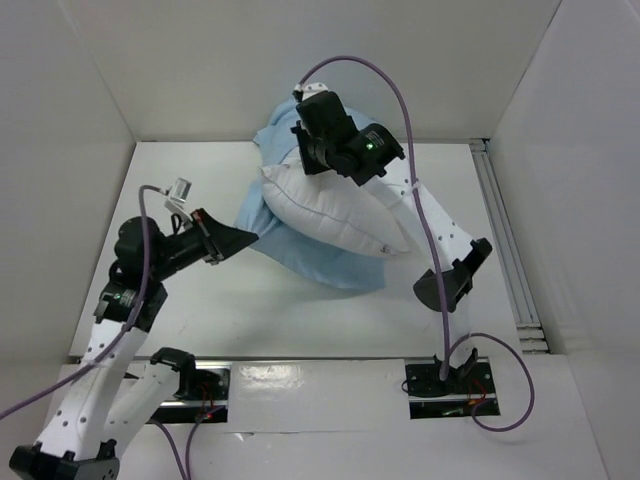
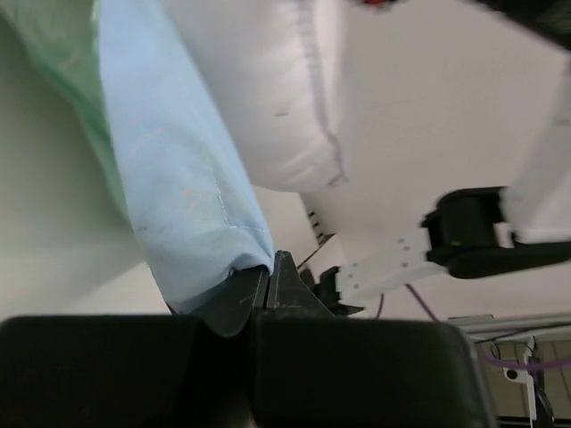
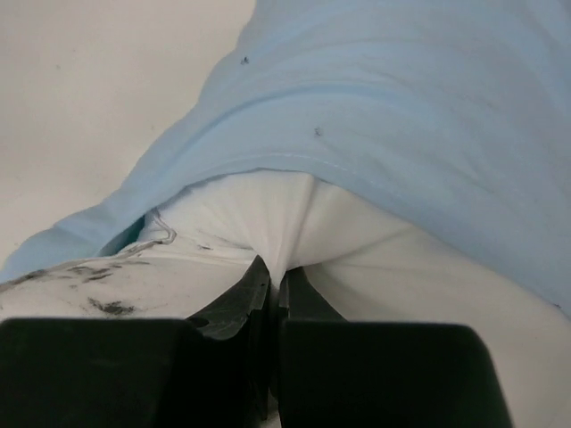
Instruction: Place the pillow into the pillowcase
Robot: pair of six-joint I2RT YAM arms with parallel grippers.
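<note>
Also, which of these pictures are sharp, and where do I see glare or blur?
Top external: sharp and evenly lit, with glare on the shiny strip at the arm bases. Left wrist: the pillowcase is close and blurred, tinted green top left; the left gripper is dark. Right wrist: the pillow is fairly sharp; the right gripper is nearly black.

The white pillow (image 1: 335, 215) is held up plump and slantwise by the right gripper above the far middle of the table (image 1: 250, 310), its stitched seam showing and 1 corner pointing right. The light blue pillowcase (image 1: 320, 265) is spread beneath it and rumpled over its far end, so the pillow is only partly inside and mostly bare.
</note>
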